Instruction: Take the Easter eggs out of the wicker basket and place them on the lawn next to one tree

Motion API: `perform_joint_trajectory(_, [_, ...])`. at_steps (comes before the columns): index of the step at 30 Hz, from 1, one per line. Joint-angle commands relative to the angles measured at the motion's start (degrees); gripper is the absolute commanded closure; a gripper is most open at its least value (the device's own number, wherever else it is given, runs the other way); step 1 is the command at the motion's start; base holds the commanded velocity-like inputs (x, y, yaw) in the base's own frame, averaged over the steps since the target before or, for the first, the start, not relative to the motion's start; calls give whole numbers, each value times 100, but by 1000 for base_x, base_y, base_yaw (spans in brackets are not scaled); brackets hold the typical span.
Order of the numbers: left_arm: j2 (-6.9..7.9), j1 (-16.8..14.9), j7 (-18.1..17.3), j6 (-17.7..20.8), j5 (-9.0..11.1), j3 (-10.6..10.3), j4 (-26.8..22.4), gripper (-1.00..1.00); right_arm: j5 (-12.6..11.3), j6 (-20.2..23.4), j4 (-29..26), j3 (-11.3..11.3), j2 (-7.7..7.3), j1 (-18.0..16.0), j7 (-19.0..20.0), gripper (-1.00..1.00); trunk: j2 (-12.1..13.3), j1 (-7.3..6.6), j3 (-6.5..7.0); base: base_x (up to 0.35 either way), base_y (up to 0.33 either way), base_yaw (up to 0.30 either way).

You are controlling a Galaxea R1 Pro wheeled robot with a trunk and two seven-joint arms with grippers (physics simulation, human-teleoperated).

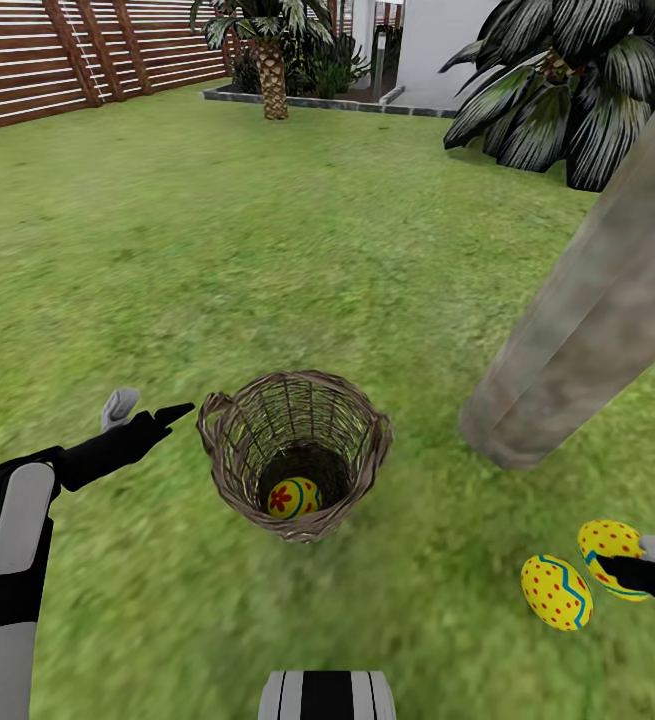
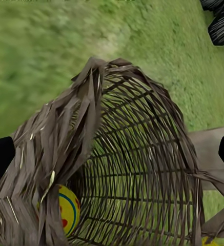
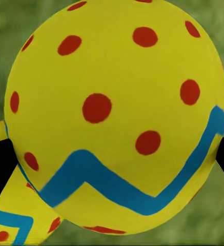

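I see even, bright daylight over the lawn (image 1: pixel 267 250), with no clear light direction and no sharp cast shadows. The only deep shade sits inside the wicker basket (image 1: pixel 229 470). Grass texture smears into soft blotches around the basket. In my right wrist view the dotted egg (image 3: pixel 117 113) looks flat, soft-edged, without glare.

Yellow red-dotted, blue-zigzagged eggs (image 1: pixel 557 592), brown wicker basket (image 1: pixel 297 450), mottled green lawn (image 1: pixel 217 250)

I see the wicker basket (image 1: pixel 295 455) open-topped, its mouth unobstructed. Right of the basket, the leaning tree trunk (image 1: pixel 587 310) blocks passage; open lawn (image 1: pixel 217 250) lies beyond and left of the basket.
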Motion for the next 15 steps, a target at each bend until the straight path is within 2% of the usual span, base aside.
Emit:
perform_joint_trajectory(1, [-1,-4,-73,26,-53,10,-2,-100,-4,-22,18,43,19,-3,-51,100,-2,-1,-4,0,0,0])
perform_joint_trajectory(5, [-1,-4,-288,26,-54,9,-4,-100,36,-34,25,40,103,-3,-438,100,-2,-1,-4,0,0,0])
perform_joint_trajectory(15, [37,-12,-338,42,-55,26,-31,-100,32,-71,28,28,103,-3,-479,100,-15,25,-225,0,0,0])
